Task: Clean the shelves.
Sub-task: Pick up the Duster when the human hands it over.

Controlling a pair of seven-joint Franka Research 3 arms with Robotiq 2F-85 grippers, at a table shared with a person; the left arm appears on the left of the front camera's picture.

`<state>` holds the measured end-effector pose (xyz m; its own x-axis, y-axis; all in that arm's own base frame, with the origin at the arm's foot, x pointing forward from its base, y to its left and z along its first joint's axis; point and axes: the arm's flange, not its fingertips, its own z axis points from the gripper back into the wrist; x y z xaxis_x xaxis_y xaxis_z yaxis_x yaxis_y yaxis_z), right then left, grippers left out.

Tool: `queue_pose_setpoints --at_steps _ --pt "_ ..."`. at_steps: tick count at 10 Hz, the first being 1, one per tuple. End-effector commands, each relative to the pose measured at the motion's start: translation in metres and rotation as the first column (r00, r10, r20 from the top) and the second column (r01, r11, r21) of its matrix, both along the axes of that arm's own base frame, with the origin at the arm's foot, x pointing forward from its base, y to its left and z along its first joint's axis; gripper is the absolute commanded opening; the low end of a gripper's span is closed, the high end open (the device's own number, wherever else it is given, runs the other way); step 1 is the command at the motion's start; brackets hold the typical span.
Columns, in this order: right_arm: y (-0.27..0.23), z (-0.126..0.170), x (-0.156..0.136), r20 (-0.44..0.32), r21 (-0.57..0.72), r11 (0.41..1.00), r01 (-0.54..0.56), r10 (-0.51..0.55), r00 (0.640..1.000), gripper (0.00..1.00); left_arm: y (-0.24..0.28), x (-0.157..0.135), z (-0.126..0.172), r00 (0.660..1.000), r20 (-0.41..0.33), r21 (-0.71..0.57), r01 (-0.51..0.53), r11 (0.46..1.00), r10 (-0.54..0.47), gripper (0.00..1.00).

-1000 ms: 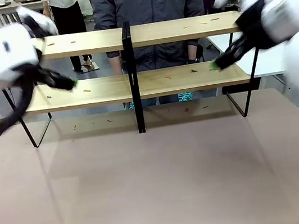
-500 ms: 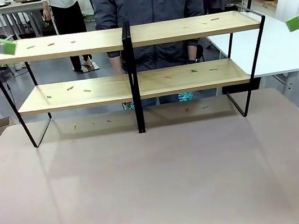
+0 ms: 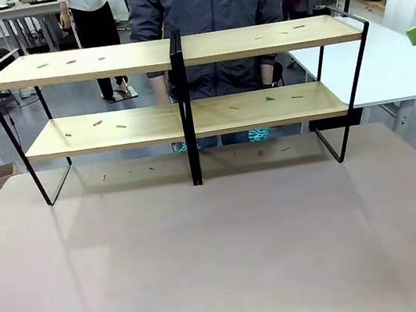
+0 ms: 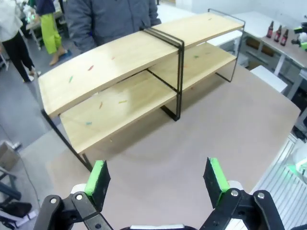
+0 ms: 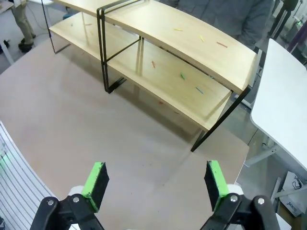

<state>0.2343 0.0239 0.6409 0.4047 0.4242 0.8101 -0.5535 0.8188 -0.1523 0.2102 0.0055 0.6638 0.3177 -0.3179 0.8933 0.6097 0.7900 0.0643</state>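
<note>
The shelves (image 3: 148,126) are standing on the far half of the desk (image 3: 224,256), just in front of a person (image 3: 204,6). Their long axis is running left to right across the desk, and the black middle post (image 3: 184,104) is dividing them into two halves. Small coloured scraps (image 3: 97,123) are lying scattered on both boards in each half. A few more are lying on the desk beneath the lower board.

The left fingers (image 4: 98,178) are standing wide apart and are holding nothing. They are hovering high above the desk, well apart from the shelves, with the left end lying nearest to them. The right fingers (image 5: 96,183) are likewise spread and empty, hovering high and well apart, with the right end lying nearest.

Judgement: each arm is facing its own half, so the left half is falling to the left arm and the right half to the right arm. The coming move is calling for a reach forward and down. The lower board is sitting under the upper one, so it is probably requiring a low, level entry from the front edge.
</note>
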Motion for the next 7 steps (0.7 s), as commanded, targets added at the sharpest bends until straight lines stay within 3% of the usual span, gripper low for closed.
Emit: queue_pose_setpoints --at_steps 1,2,5,7 --pt "0.012 -0.152 -0.043 0.028 -0.007 1.000 -0.018 0.018 0.999 1.00 -0.021 -0.059 -0.205 0.998 0.003 -0.036 -0.065 0.997 0.065 1.00" --pt "0.014 -0.153 -0.039 0.018 -0.007 1.000 -0.022 0.022 1.000 1.00 -0.019 -0.054 -0.205 0.992 -0.009 -0.069 -0.129 0.989 0.128 1.00" --pt "0.019 -0.157 -0.033 0.003 -0.014 1.000 -0.027 0.027 1.000 1.00 -0.011 -0.046 -0.210 0.983 -0.036 -0.058 -0.184 0.981 0.182 1.00" --pt "0.023 -0.158 -0.030 -0.007 -0.020 0.999 -0.030 0.030 1.000 1.00 -0.016 -0.035 -0.210 0.989 -0.020 -0.065 -0.147 0.987 0.146 1.00"
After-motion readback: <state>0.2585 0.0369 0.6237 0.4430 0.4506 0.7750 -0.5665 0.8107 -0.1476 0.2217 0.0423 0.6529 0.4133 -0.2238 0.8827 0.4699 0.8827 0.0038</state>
